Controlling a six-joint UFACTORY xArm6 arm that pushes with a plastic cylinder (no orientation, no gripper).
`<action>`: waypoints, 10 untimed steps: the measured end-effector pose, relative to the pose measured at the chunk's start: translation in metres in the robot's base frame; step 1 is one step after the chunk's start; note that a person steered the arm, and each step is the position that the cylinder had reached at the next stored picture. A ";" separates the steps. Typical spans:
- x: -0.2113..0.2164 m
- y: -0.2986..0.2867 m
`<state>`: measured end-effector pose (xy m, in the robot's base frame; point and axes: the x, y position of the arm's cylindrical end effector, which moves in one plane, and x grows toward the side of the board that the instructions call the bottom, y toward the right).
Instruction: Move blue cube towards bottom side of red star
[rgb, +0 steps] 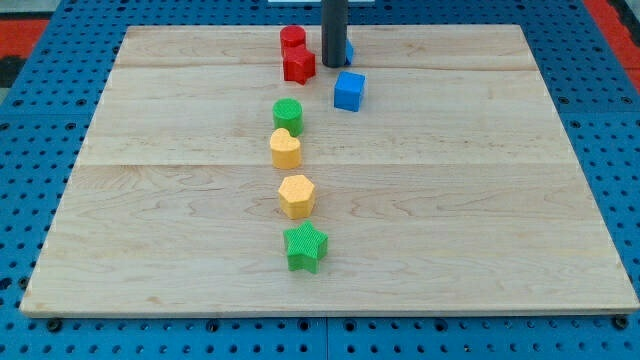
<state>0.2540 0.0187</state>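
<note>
Blue cube (349, 91) sits right of the red star (298, 66); my tip (334, 64) stands between them, grasping nothing. Next I'd push it left-downward below the star.

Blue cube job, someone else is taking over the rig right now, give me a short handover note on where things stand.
My tip sits near the view's top, just right of the red star and above the blue cube; contact with either can't be confirmed.
The blue cube lies to the lower right of the red star, with a gap between them.
Done: the cube is close to the star.
Left: push the cube toward the view's left, to sit below the star, above the green cylinder.
</note>
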 end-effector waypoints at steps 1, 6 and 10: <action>-0.023 0.001; -0.056 0.052; -0.060 0.005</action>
<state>0.1938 0.0233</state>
